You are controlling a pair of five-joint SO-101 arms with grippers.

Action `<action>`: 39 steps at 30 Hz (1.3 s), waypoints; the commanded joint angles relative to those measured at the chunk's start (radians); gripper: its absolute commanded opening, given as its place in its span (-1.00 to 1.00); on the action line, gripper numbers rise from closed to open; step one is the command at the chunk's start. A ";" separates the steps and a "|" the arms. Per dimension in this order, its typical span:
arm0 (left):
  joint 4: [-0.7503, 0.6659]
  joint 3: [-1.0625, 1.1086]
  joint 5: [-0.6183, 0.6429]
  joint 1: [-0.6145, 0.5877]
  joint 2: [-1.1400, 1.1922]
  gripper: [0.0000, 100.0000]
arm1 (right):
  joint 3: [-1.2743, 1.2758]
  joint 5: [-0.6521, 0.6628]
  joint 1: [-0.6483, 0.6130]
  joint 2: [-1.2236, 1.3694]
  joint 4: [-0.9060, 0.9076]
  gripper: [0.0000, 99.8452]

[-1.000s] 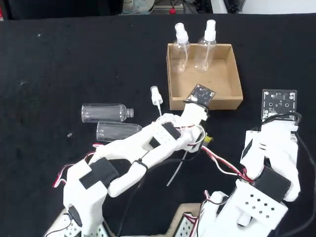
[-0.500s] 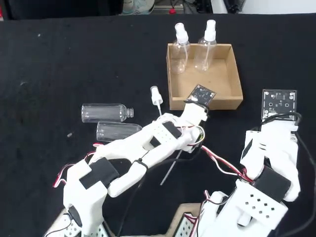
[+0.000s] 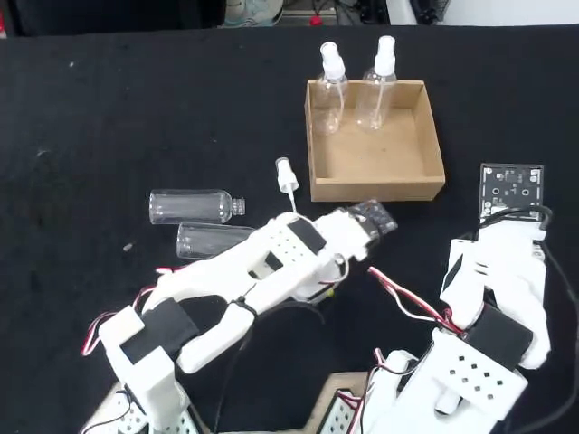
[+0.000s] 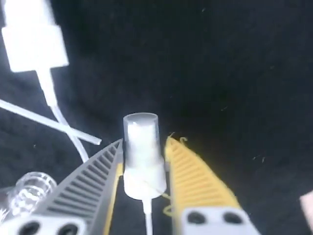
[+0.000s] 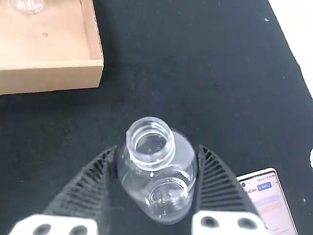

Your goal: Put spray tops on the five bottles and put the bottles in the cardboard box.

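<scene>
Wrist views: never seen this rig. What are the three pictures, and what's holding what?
Two small robot arms at a black table. One picture looks down from a fixed camera; the other two come from cameras on each arm's wrist. The left gripper pinches a spray top. The right gripper holds an uncapped bottle. On the table: a box with two capped bottles standing inside, two bare bottles lying down, and a loose top.

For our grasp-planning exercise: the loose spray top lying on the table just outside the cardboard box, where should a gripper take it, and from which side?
Take the spray top by its thick white head, coming down from above and closing across its width. It lies flat on the table, and its thin dip tube would probably bend or slip.
</scene>
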 commanded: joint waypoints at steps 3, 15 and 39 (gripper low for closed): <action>0.008 0.064 -0.038 0.002 -0.032 -0.53 | -0.005 0.006 0.020 0.004 -0.020 -0.77; -0.002 0.093 -0.103 -0.027 -0.020 -0.61 | -0.004 0.006 0.018 0.004 -0.020 -0.77; 0.476 -0.042 -0.104 -0.099 -0.526 -0.91 | -0.113 -0.124 -0.199 0.004 0.066 -0.77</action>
